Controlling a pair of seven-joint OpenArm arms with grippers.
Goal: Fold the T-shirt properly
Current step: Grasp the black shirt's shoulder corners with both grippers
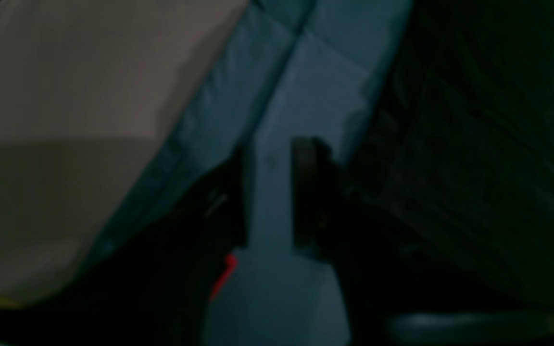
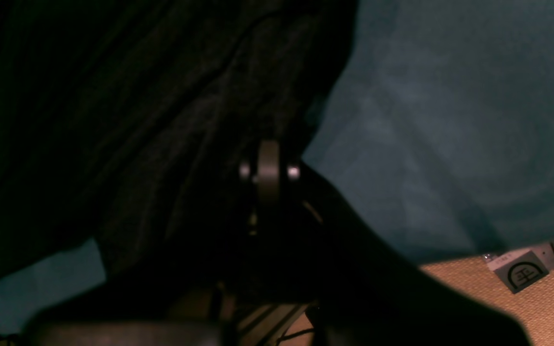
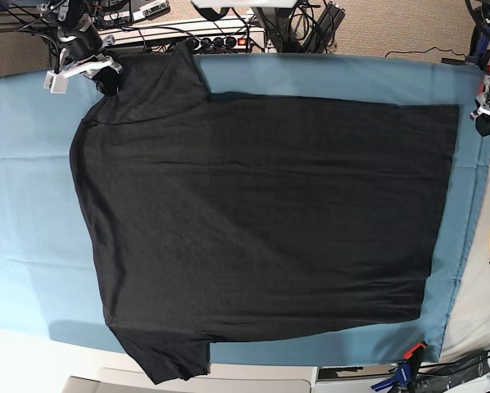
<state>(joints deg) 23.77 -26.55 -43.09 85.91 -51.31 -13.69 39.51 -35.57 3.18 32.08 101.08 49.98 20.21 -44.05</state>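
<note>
black cotton is covering most of the blue table cloth: the t-shirt is lying spread flat, plain side up, sleeves pointing toward the near and far table edges. the right gripper is pinching the shirt at the far sleeve's edge, its fingers pressed together on the fabric in the right wrist view. the left gripper is hanging over bare cloth just beside the hem, its fingers standing apart with nothing between them.
</note>
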